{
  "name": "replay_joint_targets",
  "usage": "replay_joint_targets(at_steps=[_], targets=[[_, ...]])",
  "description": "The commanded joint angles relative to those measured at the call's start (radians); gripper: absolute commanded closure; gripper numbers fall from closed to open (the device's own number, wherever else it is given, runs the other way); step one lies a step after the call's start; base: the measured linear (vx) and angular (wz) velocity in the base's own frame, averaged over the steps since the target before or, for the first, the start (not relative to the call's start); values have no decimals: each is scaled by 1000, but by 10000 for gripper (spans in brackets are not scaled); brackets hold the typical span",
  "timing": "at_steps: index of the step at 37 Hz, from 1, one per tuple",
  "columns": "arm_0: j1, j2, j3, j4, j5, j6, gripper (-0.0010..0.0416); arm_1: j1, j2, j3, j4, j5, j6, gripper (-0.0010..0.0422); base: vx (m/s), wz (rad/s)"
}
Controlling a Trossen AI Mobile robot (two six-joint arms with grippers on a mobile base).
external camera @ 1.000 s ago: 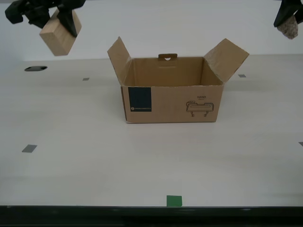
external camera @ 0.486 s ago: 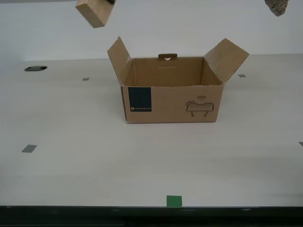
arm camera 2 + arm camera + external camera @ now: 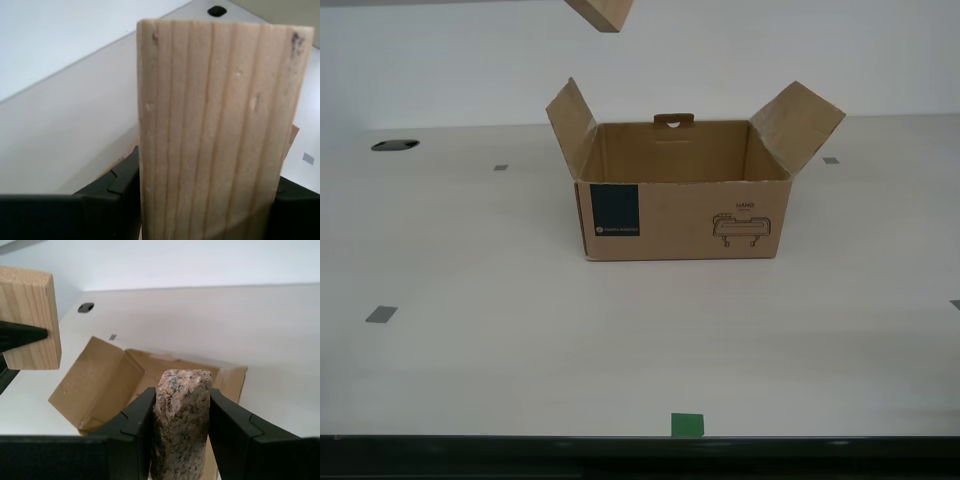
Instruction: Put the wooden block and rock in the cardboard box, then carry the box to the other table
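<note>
From where I stand, the green tape square [image 3: 687,424] sits at the near table edge, then bare table [image 3: 470,350], then the box [image 3: 682,205] with both side flaps up and nothing visible inside. Above its flap on the exterior view's left, only the bottom corner of the block [image 3: 600,13] pokes into the exterior view; the rest is cut off, and neither arm shows there at all. The second wrist view fills in the gap: my second gripper [image 3: 207,200] is clamped on the block's 2 sides. My first gripper [image 3: 181,415] squeezes the rock [image 3: 181,425] above the open box, its lower end hidden. Half a second ago the rock still showed at the exterior view's top right corner; now it is out of that view, and the block has shifted toward the box
</note>
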Motion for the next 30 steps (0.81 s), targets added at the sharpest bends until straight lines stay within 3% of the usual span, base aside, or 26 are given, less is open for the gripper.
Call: replay_joint_targets(at_steps=[1,7,14,23,30], targets=[[10,0,1,53,-8,0,406,-1,0,-22,58,7,6,413,0,0],[39,0,0,116,-7,0,406,-2,0,-84,125,7,5,413,0,0],[90,11,0,143,-7,0,406,-13,0,-165,195,7,-56,413,0,0],[163,99,0,203,-6,-5,406,-47,2,-203,217,2,-53,413,0,0],[195,191,1,243,-5,-6,406,-50,85,-200,256,3,-50,413,0,0]])
